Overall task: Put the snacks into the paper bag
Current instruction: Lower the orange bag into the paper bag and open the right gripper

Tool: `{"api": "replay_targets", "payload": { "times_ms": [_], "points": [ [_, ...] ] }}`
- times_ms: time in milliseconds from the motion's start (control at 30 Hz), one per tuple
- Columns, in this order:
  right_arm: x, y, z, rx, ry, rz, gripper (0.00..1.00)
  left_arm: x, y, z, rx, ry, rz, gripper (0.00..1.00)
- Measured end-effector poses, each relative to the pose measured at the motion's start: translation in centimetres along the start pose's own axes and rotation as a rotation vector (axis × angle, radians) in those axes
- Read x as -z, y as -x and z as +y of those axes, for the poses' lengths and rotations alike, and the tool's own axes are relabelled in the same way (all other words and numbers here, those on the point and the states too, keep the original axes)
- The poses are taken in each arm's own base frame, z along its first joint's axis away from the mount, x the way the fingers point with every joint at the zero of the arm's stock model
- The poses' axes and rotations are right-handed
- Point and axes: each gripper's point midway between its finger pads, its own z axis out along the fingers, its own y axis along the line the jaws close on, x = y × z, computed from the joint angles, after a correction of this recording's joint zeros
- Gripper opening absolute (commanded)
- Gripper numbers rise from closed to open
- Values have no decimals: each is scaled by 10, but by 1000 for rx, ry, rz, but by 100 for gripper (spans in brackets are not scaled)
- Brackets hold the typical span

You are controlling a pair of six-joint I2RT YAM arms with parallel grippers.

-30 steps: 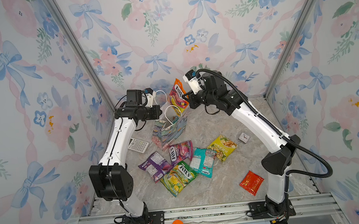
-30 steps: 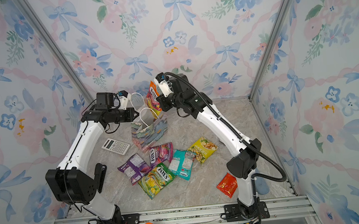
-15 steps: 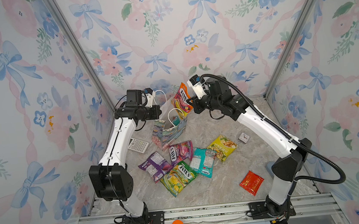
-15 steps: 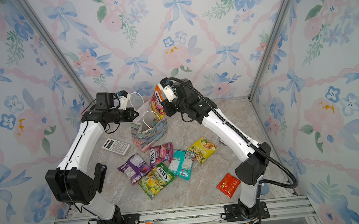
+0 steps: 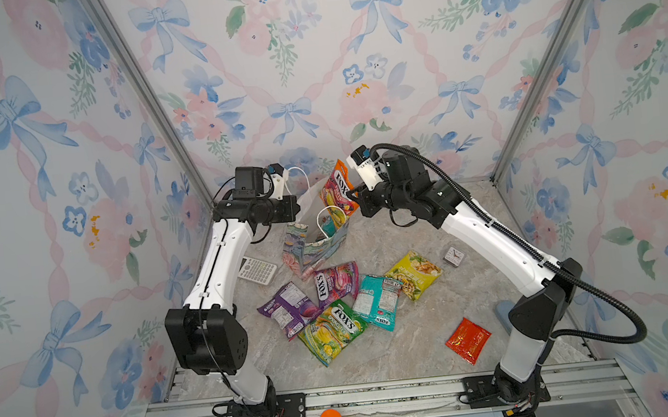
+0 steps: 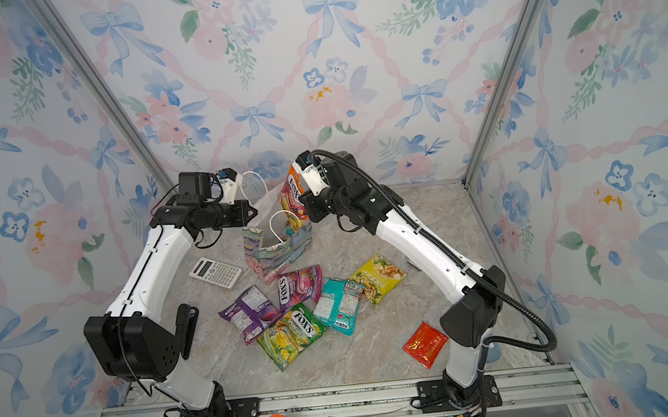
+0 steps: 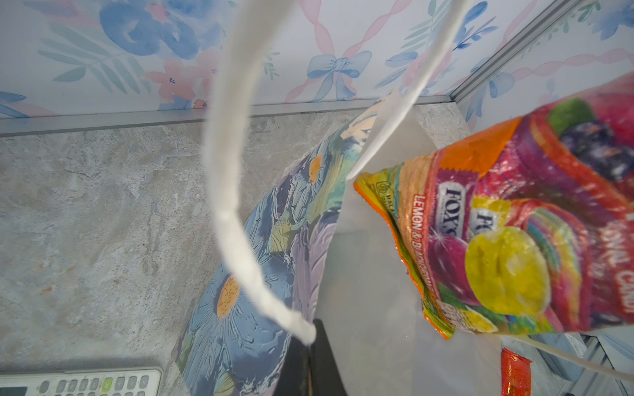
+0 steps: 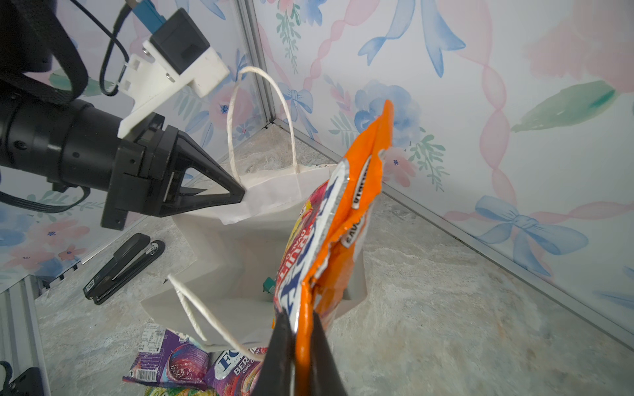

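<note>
Left gripper (image 8: pixel 236 197) pinched shut on paper bag (image 5: pixel 315 244) rim, propping the mouth open. Right gripper (image 8: pixel 298 329) clamped on orange packet (image 5: pixel 338 188), hanging over the mouth, not yet dropped. Six snacks left on table (image 5: pixel 400 349): purple (image 5: pixel 288 310), pink (image 5: pixel 335 282), green-yellow (image 5: pixel 333 328), teal (image 5: pixel 377 301), yellow (image 5: pixel 413 273), red sachet (image 5: pixel 468 338).

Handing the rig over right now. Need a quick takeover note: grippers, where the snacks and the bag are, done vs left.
Left gripper: shut on the paper bag rim, holding its mouth open.
Right gripper: shut on the orange packet, which hangs over the bag's mouth, not released.
Done: the bag's inside is mostly hidden, so I cannot count what is in it.
Left: drop the orange packet, then bag the purple packet, pink packet, green-yellow packet, teal packet, yellow packet and red sachet, all lying on the table.
</note>
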Motion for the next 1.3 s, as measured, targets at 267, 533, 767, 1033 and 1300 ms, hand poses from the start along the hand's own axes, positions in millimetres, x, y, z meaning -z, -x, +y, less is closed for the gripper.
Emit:
{"api": "replay_targets", "payload": {
  "times_ms": [267,533,767,1033,1300],
  "points": [
    [-8,6,23,38,70,-2,0,0,0,0,0,0,0,0],
    [-31,-3,45,55,148,46,0,0,0,1,1,2,-1,0],
    [-45,-7,48,50,175,69,0,0,0,1,-1,3,-1,0],
    [-56,-11,51,44,205,95,0,0,0,1,-1,3,-1,0],
    [-71,-17,49,37,210,120,0,1,1,3,1,5,-3,0]
  ]
}}
